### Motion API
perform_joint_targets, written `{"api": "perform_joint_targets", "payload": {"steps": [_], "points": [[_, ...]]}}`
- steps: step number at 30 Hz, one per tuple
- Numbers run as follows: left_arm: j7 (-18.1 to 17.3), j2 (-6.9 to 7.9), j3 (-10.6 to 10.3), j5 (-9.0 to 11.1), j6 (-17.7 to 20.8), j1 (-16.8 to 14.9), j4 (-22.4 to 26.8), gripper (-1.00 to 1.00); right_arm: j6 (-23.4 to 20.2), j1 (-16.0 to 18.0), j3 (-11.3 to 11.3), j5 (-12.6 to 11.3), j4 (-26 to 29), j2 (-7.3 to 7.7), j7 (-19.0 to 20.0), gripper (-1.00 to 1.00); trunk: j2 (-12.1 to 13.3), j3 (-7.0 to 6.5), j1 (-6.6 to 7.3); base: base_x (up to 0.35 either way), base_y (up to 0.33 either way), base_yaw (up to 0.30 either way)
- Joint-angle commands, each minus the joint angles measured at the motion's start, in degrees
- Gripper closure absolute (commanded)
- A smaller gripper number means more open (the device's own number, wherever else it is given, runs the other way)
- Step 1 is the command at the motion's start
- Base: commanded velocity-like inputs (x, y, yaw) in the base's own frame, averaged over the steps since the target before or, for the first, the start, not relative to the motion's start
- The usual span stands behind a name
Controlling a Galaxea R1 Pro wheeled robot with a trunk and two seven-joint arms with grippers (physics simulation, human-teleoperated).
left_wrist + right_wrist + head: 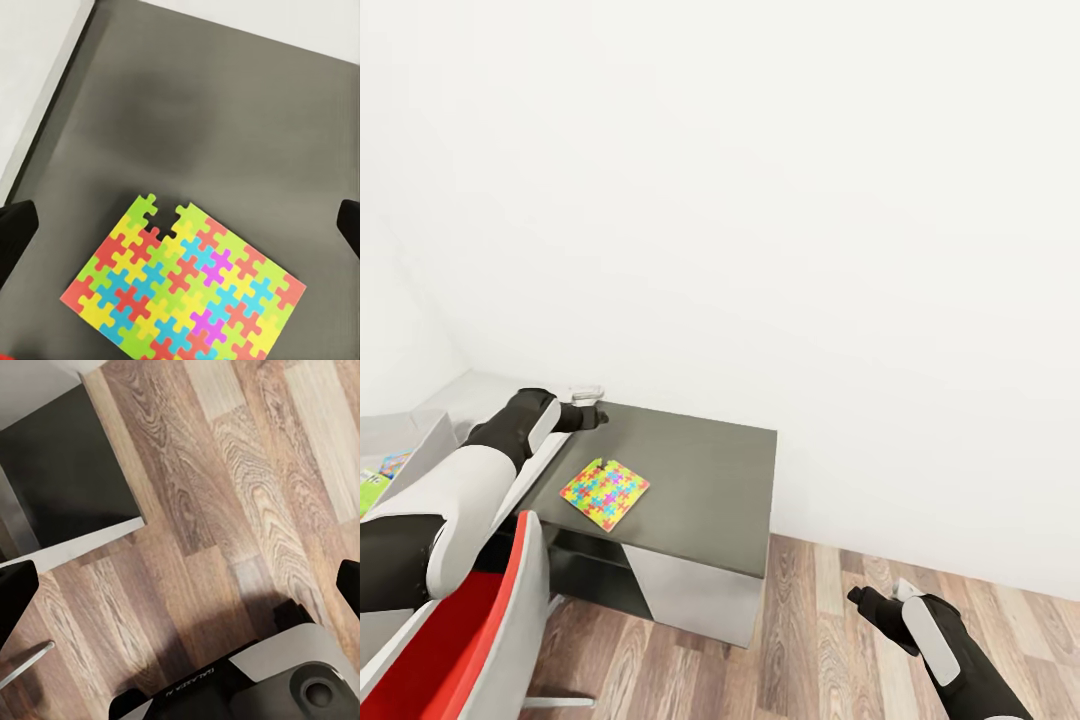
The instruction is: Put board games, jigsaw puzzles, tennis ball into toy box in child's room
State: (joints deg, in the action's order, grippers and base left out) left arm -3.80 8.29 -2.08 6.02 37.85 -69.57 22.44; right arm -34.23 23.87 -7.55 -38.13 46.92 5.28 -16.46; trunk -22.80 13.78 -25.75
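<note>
While one jigsaw puzzle point(605, 493) lies unboxed on the dark desk point(710, 470), I hold the left gripper point(592, 415) wide open, empty, above it; the right gripper point(857, 597) hangs open.

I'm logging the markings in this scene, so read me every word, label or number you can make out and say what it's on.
One mark, light lettering on the dark panel of the robot's base in the right wrist view: it reads "GALAXEA", with a short unclear bit after it.
Printed game boxes at the head view's left edge: print blurred, unreadable.
Jigsaw puzzle on the dark grey side desk: no text.
</note>
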Motion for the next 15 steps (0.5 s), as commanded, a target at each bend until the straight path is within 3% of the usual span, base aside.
{"api": "perform_joint_targets", "payload": {"steps": [1, 6, 15], "points": [[0.1, 0.05, -0.2, 0.6, 0.3, 0.0, 0.1, -1.00, -0.2, 0.0, 0.0, -0.6, 0.1, 0.00, -0.5, -1.00, -0.1, 0.12, -0.04, 0.007, -0.015, 0.000], [0.1, 0.00, -0.3, 0.5, 0.3, 0.0, 0.1, -1.00, -0.2, 0.0, 0.0, -0.6, 0.1, 0.00, -0.5, -1.00, -0.1, 0.12, -0.04, 0.051, -0.041, 0.033], [0.2, 0.06, -0.3, 0.5, 0.2, 0.0, 0.1, -1.00, -0.2, 0.0, 0.0, -0.5, 0.0, 0.07, -0.5, -1.00, -0.1, 0.18, -0.04, 0.053, -0.048, 0.179]]}}
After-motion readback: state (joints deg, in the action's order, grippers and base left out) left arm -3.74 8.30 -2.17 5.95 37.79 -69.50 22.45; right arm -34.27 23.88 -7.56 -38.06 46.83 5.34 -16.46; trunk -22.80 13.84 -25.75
